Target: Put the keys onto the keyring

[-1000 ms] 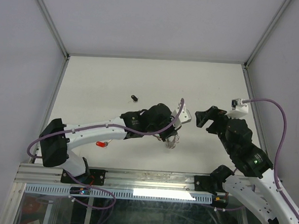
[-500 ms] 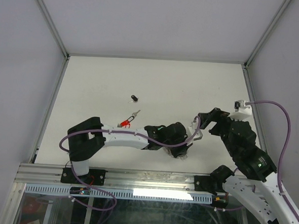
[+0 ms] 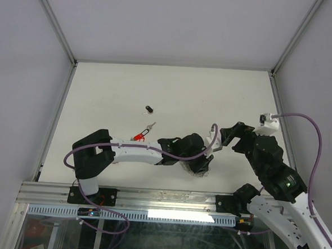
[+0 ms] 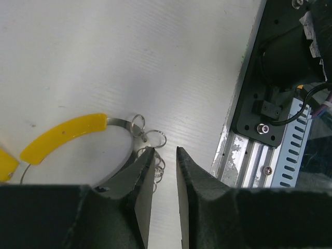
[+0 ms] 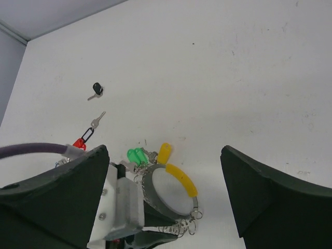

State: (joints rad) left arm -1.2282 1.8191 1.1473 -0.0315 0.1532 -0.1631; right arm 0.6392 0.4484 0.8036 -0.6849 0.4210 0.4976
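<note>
We find one red-tagged key [image 5: 91, 129] lying loose on the bench, silver blade pointing away from its tag, well apart from the bunch. In the bunch, two green tags [image 5: 136, 154] and a yellow tag [image 5: 164, 152] lie side by side against a grey hoop with yellow sleeves [image 5: 181, 180]. The thin silver keyring [image 4: 154, 138] lies flat, linked to other small wire rings at the hoop's end.

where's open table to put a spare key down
The far half of the table, beyond the black key, is bare, as is the left strip beside the red-tagged key. It is crowded near the front, where the left gripper is at the key bunch.
</note>
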